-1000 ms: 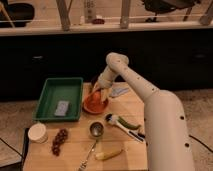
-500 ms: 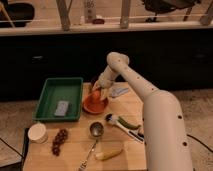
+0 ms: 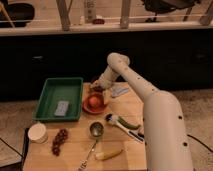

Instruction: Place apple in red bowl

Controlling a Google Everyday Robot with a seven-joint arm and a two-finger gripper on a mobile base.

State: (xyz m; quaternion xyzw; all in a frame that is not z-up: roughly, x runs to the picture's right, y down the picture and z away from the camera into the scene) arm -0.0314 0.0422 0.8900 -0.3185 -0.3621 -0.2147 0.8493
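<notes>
1. Change over the last 1 s: the claw opened and let go of the apple. The claw [image 3: 100, 90] stays in the same spot over the back rim of the red bowl [image 3: 85, 106], and the arm pose is unchanged.
2. The apple [image 3: 96, 101] sits inside the red bowl, just below the claw. Cannot tell if the 2 touch.
3. Claw state: spread wide, not pinching the apple.
4. Meaning for the task: the apple looks to be in the bowl already, so the place step is likely done. What remains is probably lifting clear.
5. Apple look: 1 small, round, smooth, orange-red fruit, much smaller than the bowl. Its colour is close to the bowl's, so its outline is hard to separate.
6. The bowl stands on the bench [image 3: 125, 106], just right of the green tray [image 3: 60, 80] and apart from the grapes [image 3: 59, 141] and metal cup [image 3: 96, 129].
</notes>
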